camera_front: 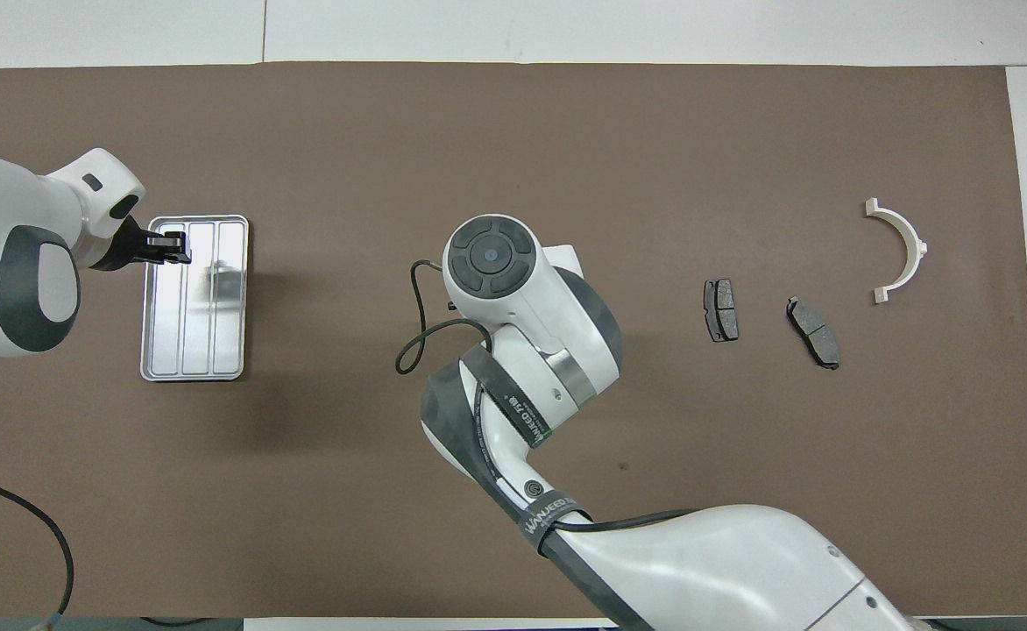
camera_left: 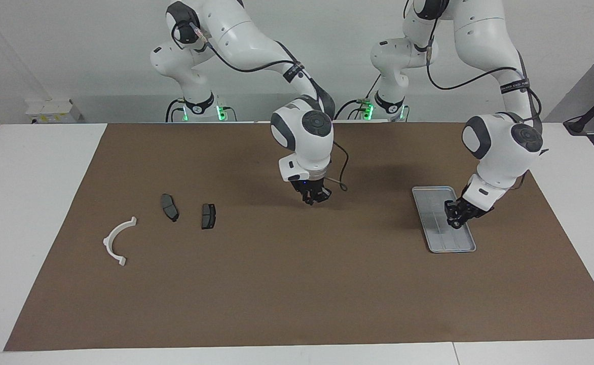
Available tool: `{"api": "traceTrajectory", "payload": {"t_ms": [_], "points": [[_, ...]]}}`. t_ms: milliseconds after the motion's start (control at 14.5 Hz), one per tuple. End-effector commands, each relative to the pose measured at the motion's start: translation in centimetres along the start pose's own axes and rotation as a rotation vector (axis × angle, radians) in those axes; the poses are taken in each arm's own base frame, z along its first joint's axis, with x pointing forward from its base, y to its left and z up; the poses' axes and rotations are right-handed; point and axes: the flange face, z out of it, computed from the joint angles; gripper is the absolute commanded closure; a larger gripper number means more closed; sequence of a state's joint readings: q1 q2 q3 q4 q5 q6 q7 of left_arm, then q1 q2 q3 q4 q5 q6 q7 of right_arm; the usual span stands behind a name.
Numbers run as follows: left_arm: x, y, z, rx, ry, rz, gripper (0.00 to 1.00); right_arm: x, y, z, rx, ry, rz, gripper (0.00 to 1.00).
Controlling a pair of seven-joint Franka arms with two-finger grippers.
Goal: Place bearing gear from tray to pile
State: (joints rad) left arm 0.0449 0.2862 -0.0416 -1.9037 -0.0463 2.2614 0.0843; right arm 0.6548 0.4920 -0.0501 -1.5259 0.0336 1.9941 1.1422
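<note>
The silver tray [camera_left: 442, 239] [camera_front: 196, 343] lies toward the left arm's end of the brown mat, and its bed looks bare. My left gripper [camera_left: 453, 221] [camera_front: 179, 248] hangs just over the tray's rim, shut on a small dark lump that I take for the bearing gear [camera_left: 452, 223]. The pile lies toward the right arm's end: a white half-ring bracket [camera_left: 108, 238] [camera_front: 912, 241] and two dark pads [camera_left: 169, 207] [camera_left: 208, 216] [camera_front: 721, 309]. My right gripper [camera_left: 313, 198] hangs shut over the mat's middle most likely on a small thing; its wrist hides it in the overhead view.
A brown mat [camera_left: 297, 284] covers most of the white table. A black cable [camera_front: 413, 350] loops from the right arm's wrist above the mat's middle. Bare mat lies between the tray and the pile.
</note>
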Motion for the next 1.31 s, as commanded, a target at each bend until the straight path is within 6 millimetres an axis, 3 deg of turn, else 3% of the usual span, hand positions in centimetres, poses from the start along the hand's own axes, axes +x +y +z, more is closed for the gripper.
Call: {"api": "traceTrajectory", "payload": {"t_ms": [0,344,620,827,964,1240], "points": [[-0.2,5.0,-0.2,-0.008,0.004,-0.053,1.0,3.5,3.2,-6.5,0.001,-0.033,-0.087,1.0],[-2.1,17.9,0.4,0.002,-0.007,-0.181,1.0,11.8,11.0,-13.2,-0.012,-0.046,-0.335,1.0],[-4.9,27.4,0.7,0.0,-0.01,-0.238,1.0,19.5,18.2,-13.6,-0.011,-0.042,-0.549,1.0],[-7.1,32.7,1.5,-0.01,-0.009,-0.271,1.0,23.2,21.9,-12.4,-0.004,-0.028,-0.619,1.0],[-8.6,35.4,1.6,-0.014,-0.01,-0.291,1.0,25.2,24.0,-9.8,0.006,-0.019,-0.606,1.0],[-11.1,39.5,2.1,-0.017,-0.006,-0.32,1.0,26.7,25.4,-4.1,0.021,0.038,-0.611,1.0]]}}
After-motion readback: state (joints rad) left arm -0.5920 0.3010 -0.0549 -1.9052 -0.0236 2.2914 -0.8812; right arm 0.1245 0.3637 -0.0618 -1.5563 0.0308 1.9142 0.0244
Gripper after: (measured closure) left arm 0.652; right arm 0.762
